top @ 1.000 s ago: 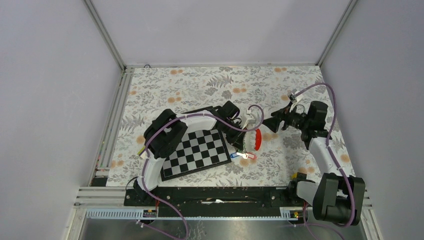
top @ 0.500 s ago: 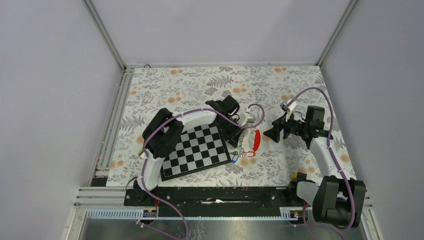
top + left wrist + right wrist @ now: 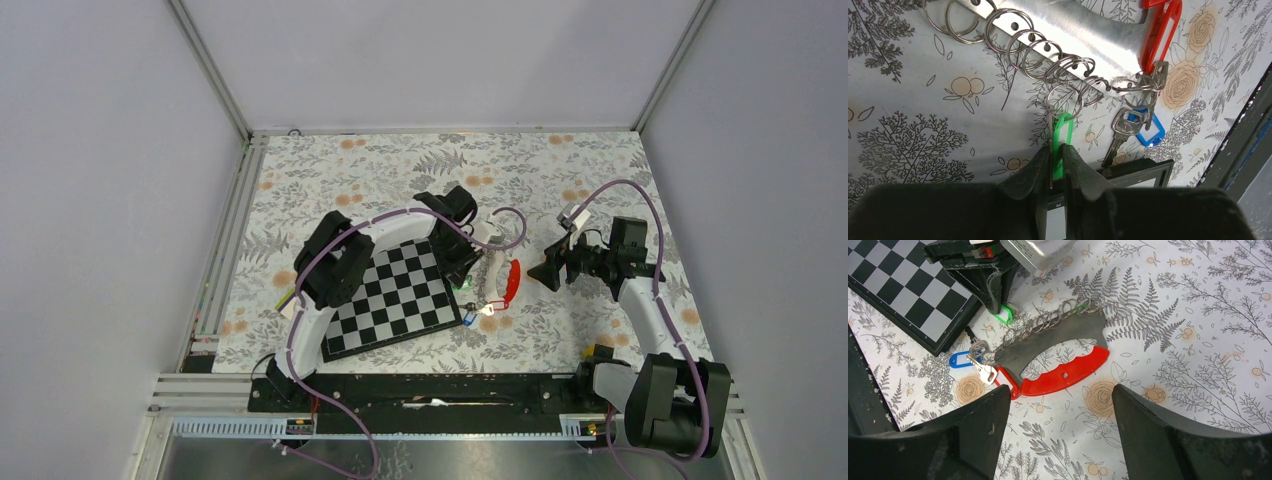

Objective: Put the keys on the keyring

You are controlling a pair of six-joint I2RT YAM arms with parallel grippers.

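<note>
The keyring lies flat on the floral cloth: a red curved handle [image 3: 1064,374] on a grey metal plate [image 3: 1073,35] whose edge carries several split rings [image 3: 1038,50]. My left gripper [image 3: 1058,150] is shut on a green key tag [image 3: 1064,129], whose ring [image 3: 1064,95] lies against that row. A blue-tagged key [image 3: 1149,134] and a red tag [image 3: 1162,31] sit at the plate's end. In the right wrist view the green tag [image 3: 1007,314], blue tag [image 3: 959,360] and a silver key [image 3: 985,372] show. My right gripper [image 3: 1060,395] is open, empty, hovering just right of the handle [image 3: 512,280].
A black-and-white chessboard [image 3: 395,295] lies left of the keyring, its edge right beside my left gripper [image 3: 468,272]. Metal rails [image 3: 225,230] run along the left side and front of the cloth. Grey walls enclose the back and sides.
My right gripper has lowered and shifted a little toward the front, still to the right of the keyring's red handle. The keyring has settled flat on the cloth. My left gripper has shifted slightly toward the far side.
</note>
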